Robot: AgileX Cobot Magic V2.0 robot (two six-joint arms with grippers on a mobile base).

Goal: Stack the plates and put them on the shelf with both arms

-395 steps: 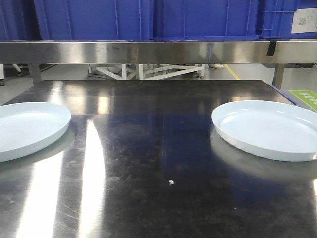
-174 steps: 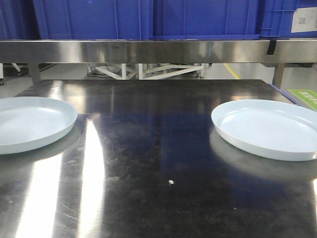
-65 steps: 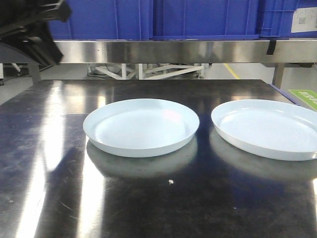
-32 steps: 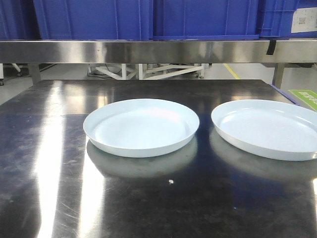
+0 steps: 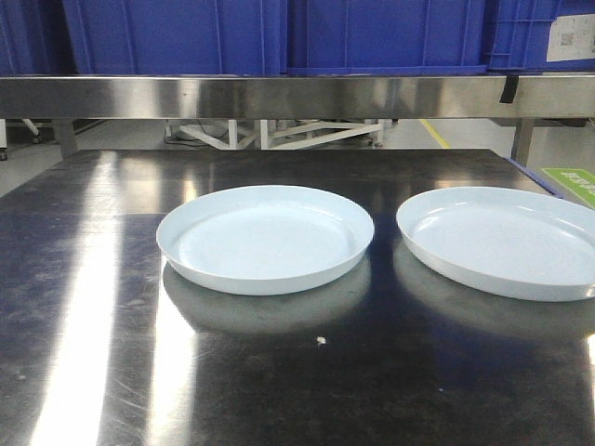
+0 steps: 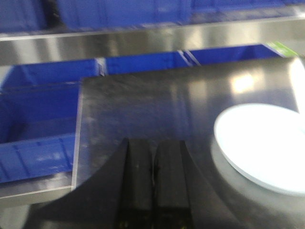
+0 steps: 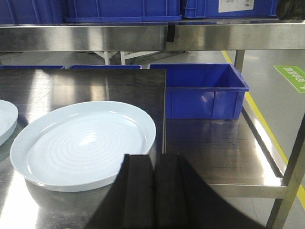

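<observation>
Left plate [image 5: 265,237]: seen lying flat at the middle of the counter [image 5: 279,390]. About six seconds ago it was cut off by the 9 o'clock edge of the front view. No change is seen since half a second ago.
Right plate [image 5: 502,240]: found flat at 3 o'clock of the left plate, just beside it, with a narrow strip of counter between the rims. Its place is unchanged throughout.
Stacking: not yet done.
Shelf [image 5: 297,96]: seen at 12 o'clock behind the counter, with blue crates [image 5: 279,32] carried on it and no plate.
Dark arm: seen at 10 o'clock earlier, now gone from the front view.
Left hand [image 6: 153,186]: fingers brought together to a thin slit, nothing held. The left plate is seen at 2 o'clock of it, apart. The picture is blurred.
Right hand [image 7: 155,191]: fingers likewise pressed together, nothing held. The right plate is seen at 10 o'clock of it, untouched.
White speck [image 5: 321,342]: at 6 o'clock of the left plate, unmoved.
</observation>
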